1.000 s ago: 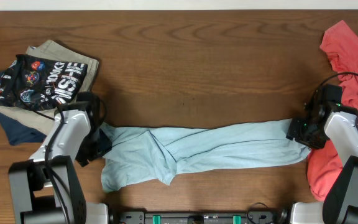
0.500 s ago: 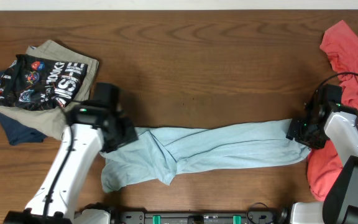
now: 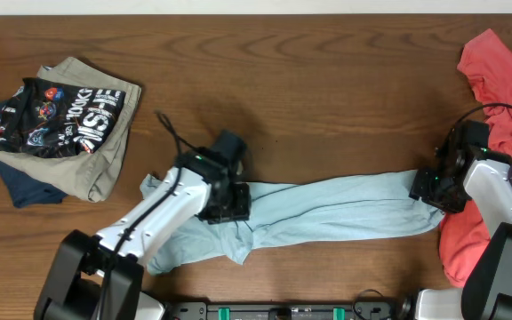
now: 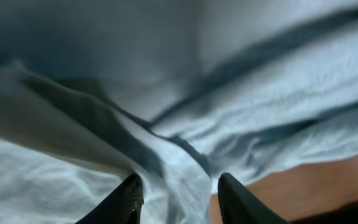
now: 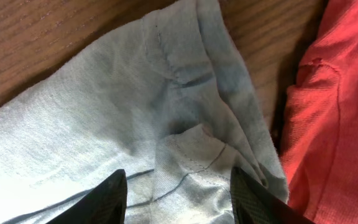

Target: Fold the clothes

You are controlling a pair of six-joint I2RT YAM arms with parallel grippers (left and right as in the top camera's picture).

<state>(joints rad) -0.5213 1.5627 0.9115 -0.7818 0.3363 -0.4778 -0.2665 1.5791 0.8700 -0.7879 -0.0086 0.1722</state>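
A light blue shirt (image 3: 327, 209) lies stretched in a long crumpled band across the front of the table. My left gripper (image 3: 228, 206) is over its left-middle part, fingers apart, with a fold of the blue cloth (image 4: 260, 93) between the fingertips (image 4: 178, 199). My right gripper (image 3: 428, 191) is at the shirt's right end. Its fingers (image 5: 179, 196) are spread wide over a hemmed corner of the blue cloth (image 5: 135, 112). A red garment (image 3: 505, 80) lies heaped at the right edge, touching the blue shirt's end.
A stack of folded clothes (image 3: 60, 116), with a black printed item on top of tan and navy ones, sits at the back left. The red garment fills the right of the right wrist view (image 5: 334, 112). Bare wood (image 3: 309, 98) lies behind the shirt.
My left arm has swung from the shirt's left end rightward to its left-middle part. The shirt's left end stays on the table. The right arm has not moved.
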